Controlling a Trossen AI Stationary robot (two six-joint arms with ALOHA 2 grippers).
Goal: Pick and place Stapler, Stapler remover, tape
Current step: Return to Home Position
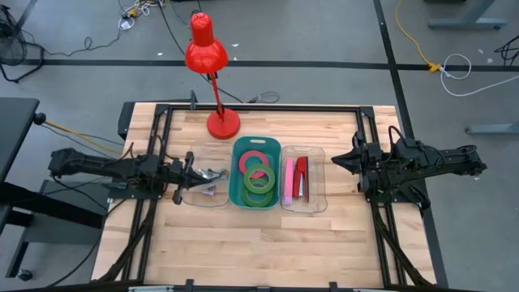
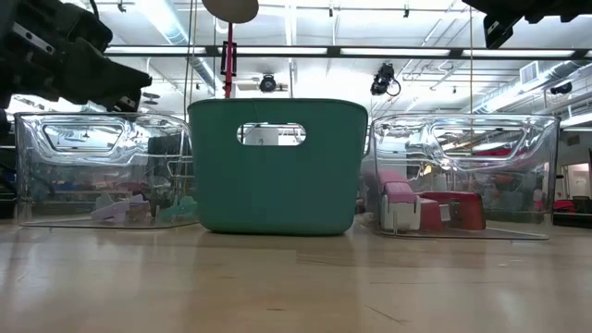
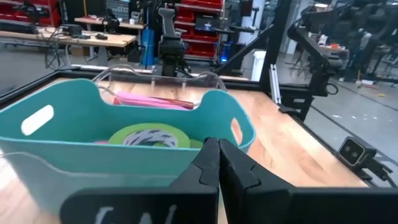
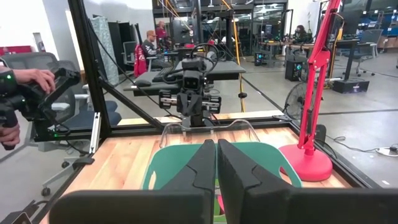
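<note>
Evidently the sorting is done, judging by how things lie: no loose item shows on the bare wooden table (image 1: 268,251). The red stapler (image 1: 302,177) lies in the right transparent bin (image 1: 323,180) beside a pink stapler (image 1: 289,180). The teal bin (image 1: 235,172) in the middle holds the tape, a red tape roll (image 1: 255,161) and green tape rolls (image 1: 260,182). The left transparent bin (image 1: 203,204) holds the stapler remover (image 1: 208,185) among small pieces; the low view shows lilac and teal bits there, and I cannot tell them apart further. What seems left is only drawing the left arm back to rest. The left gripper (image 1: 191,172) hangs over the outer end of the left transparent bin, raised above its rim in the low view. Its jaws are pressed together with nothing between them in the left wrist view (image 3: 217,144), so the stapler remover sits below and just inward of the tips, not touched. The right gripper (image 1: 339,161) stands beside the right transparent bin's outer wall, apart from it. Its jaws likewise meet empty (image 4: 216,144), and the red stapler lies inside the bin, near but not within reach of a closed tip. A red desk lamp (image 1: 205,47) stands at the table's far edge behind the teal bin, clear of both arms.
</note>
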